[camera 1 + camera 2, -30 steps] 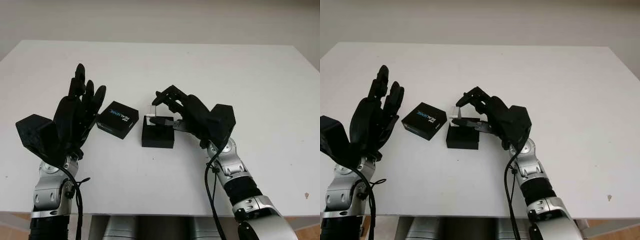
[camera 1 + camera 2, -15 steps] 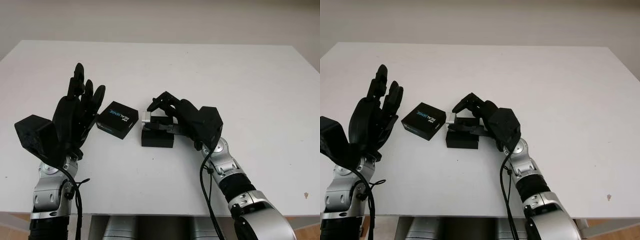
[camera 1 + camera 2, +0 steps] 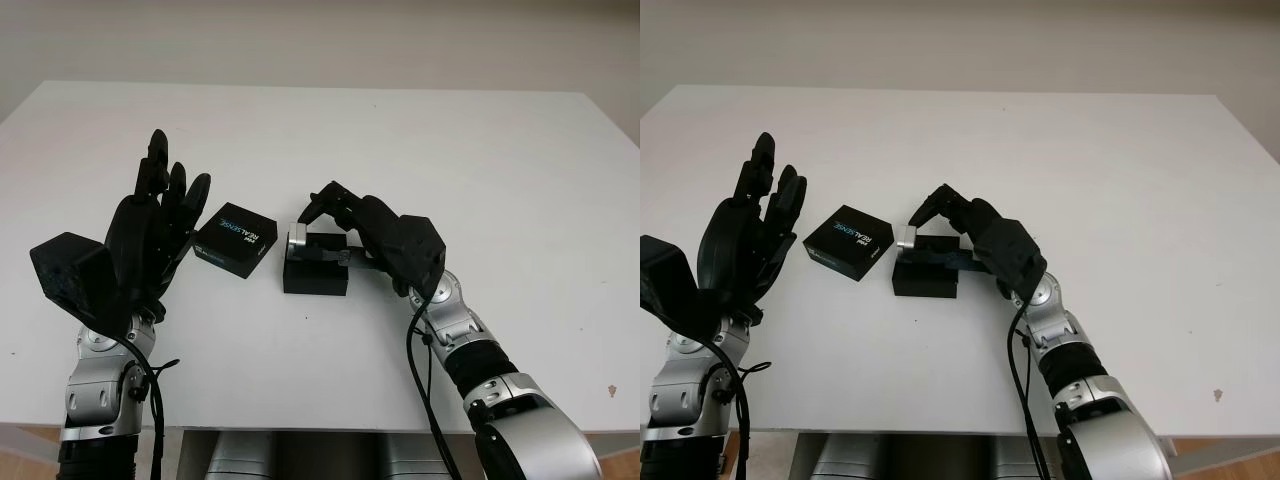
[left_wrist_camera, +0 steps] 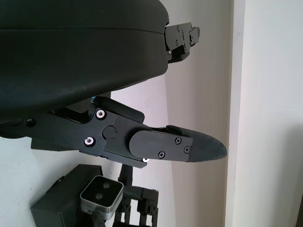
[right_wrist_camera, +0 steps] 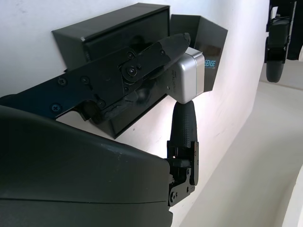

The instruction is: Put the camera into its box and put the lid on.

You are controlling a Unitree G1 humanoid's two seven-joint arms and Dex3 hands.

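My right hand (image 3: 325,225) is shut on the small silver camera (image 3: 298,243), holding it just over the left end of the open black box (image 3: 315,277) at mid-table. The camera (image 5: 188,81) sits between a finger on top and a finger beneath it, above the box (image 5: 113,28). The black lid (image 3: 235,239) with blue lettering lies flat on the table just left of the box. My left hand (image 3: 150,225) is open, raised upright above the table left of the lid.
The white table (image 3: 480,160) stretches wide around the box and lid, with bare surface to the right and at the back. A small dark speck (image 3: 613,391) marks the front right corner.
My right hand has carried the camera leftward and lower, down to the left end of the box. The left hand has stayed put.
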